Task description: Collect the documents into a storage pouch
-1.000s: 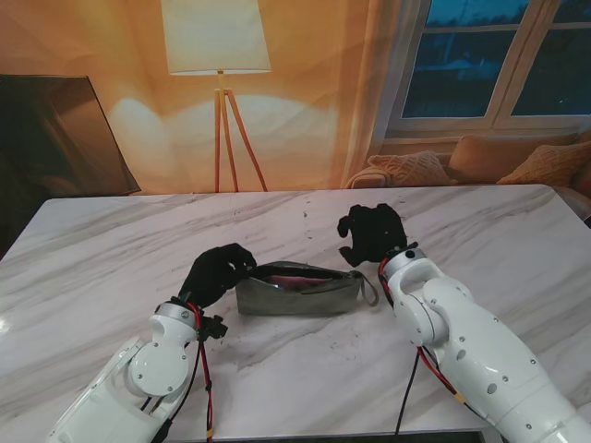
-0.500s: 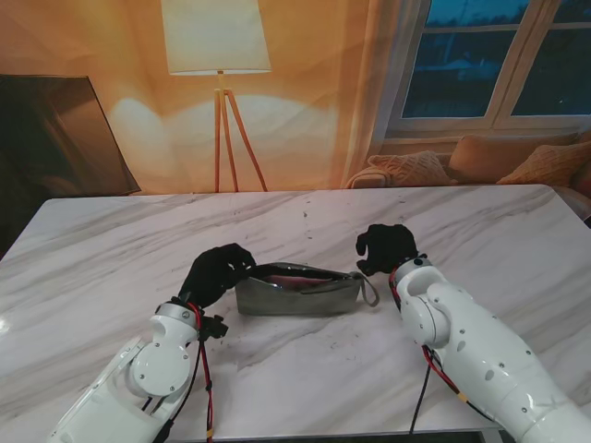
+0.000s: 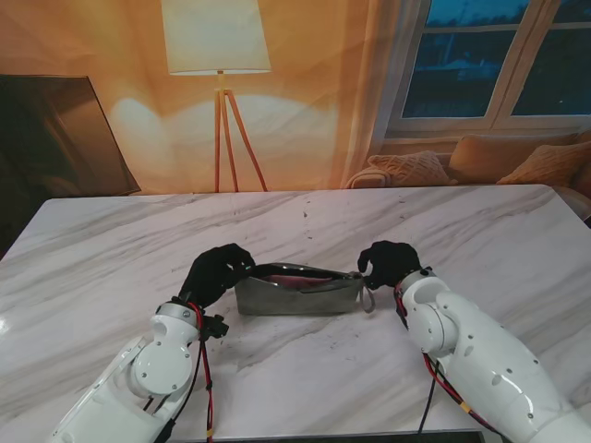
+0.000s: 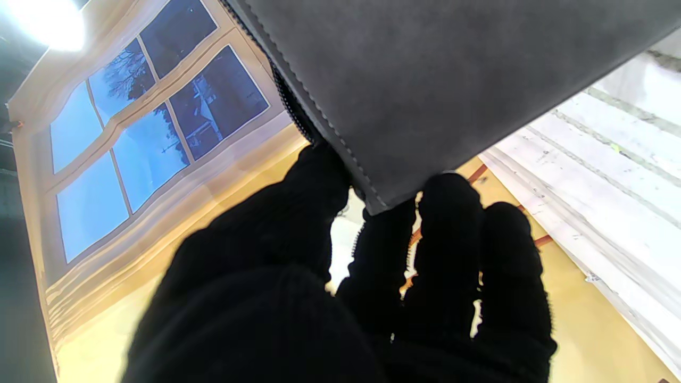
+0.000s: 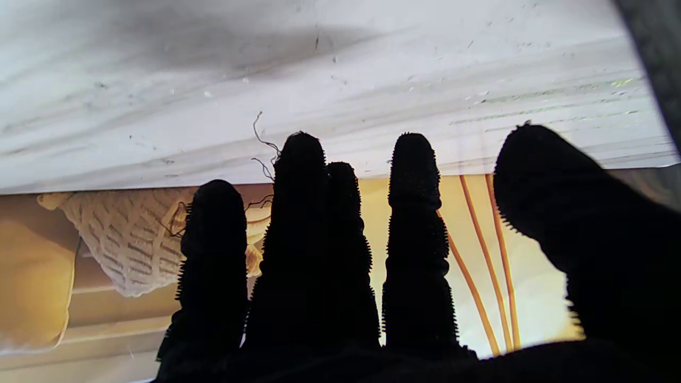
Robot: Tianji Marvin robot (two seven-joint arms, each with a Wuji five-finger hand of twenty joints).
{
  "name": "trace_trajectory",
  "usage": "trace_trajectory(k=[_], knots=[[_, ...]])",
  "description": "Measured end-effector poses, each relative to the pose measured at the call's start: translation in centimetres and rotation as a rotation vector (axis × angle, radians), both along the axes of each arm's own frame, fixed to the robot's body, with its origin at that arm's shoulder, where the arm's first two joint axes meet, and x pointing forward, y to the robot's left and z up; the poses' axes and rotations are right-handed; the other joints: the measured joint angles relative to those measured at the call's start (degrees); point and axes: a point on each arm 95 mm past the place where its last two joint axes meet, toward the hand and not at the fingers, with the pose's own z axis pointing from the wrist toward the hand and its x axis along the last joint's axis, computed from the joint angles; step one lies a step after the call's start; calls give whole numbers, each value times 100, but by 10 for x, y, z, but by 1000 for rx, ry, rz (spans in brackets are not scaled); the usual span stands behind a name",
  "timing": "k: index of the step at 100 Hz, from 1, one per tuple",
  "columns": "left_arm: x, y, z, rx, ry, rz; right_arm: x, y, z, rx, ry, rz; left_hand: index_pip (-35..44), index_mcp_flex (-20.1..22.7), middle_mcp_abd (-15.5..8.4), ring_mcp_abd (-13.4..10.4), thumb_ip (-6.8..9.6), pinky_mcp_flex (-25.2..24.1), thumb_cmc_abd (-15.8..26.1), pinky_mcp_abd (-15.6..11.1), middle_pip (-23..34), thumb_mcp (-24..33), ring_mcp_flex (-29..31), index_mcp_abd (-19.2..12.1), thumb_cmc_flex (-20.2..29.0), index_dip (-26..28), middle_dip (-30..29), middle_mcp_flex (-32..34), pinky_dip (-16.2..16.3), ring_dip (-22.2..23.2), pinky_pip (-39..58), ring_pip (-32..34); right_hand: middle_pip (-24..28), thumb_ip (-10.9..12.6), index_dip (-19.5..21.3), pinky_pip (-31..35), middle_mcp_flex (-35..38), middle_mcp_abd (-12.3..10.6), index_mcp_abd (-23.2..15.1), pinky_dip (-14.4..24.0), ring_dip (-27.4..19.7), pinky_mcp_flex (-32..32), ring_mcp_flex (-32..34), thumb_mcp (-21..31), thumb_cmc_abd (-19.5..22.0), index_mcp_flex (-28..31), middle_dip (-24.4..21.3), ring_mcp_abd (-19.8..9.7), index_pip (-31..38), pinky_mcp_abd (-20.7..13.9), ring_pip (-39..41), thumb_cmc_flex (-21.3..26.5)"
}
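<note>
A grey pouch (image 3: 297,295) lies on the marble table (image 3: 480,231) with its top zip gaping, and a pink-red document (image 3: 294,274) shows inside. My black-gloved left hand (image 3: 217,269) is shut on the pouch's left end. In the left wrist view the thumb and fingers (image 4: 441,223) pinch a corner of the grey pouch (image 4: 452,80). My right hand (image 3: 388,262) sits at the pouch's right end, just beside the zip strap (image 3: 369,297). The right wrist view shows that hand (image 5: 372,266) with fingers stretched out, thumb apart, nothing in it, and the pouch's edge (image 5: 657,58) beside the thumb.
A floor lamp (image 3: 218,55) stands beyond the table's far edge. A sofa with cushions (image 3: 503,161) sits under the window at the far right. A dark screen (image 3: 55,138) is at the far left.
My right hand has come down and slightly rightwards, from higher above the table to the pouch's right end. The left hand and pouch have stayed put.
</note>
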Motion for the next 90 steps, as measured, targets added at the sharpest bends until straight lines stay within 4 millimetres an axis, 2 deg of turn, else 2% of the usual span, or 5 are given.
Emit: trace_trajectory(k=[55,90], knots=[[3,-2,1,-5,17,14,-20,-9,-16,58,61,39,-1,0,0,0,-1,0,5,0,76,0,0,7,0,-131,-49,0,0,-1,0,-1,-359,0,-30,-315,-63,-108,-188,0,-71,-154,-18,0,-74,-143,-201,11,-136,45,-346,-1],[3,-2,1,-10,20,17,-28,-6,-23,116,66,44,5,0,0,0,-1,0,6,0,82,0,0,11,0,-174,-55,0,0,-1,0,-1,-347,0,-55,-386,-58,-109,-251,0,-92,-222,-73,0,-74,-206,-217,23,-149,66,-464,-1]])
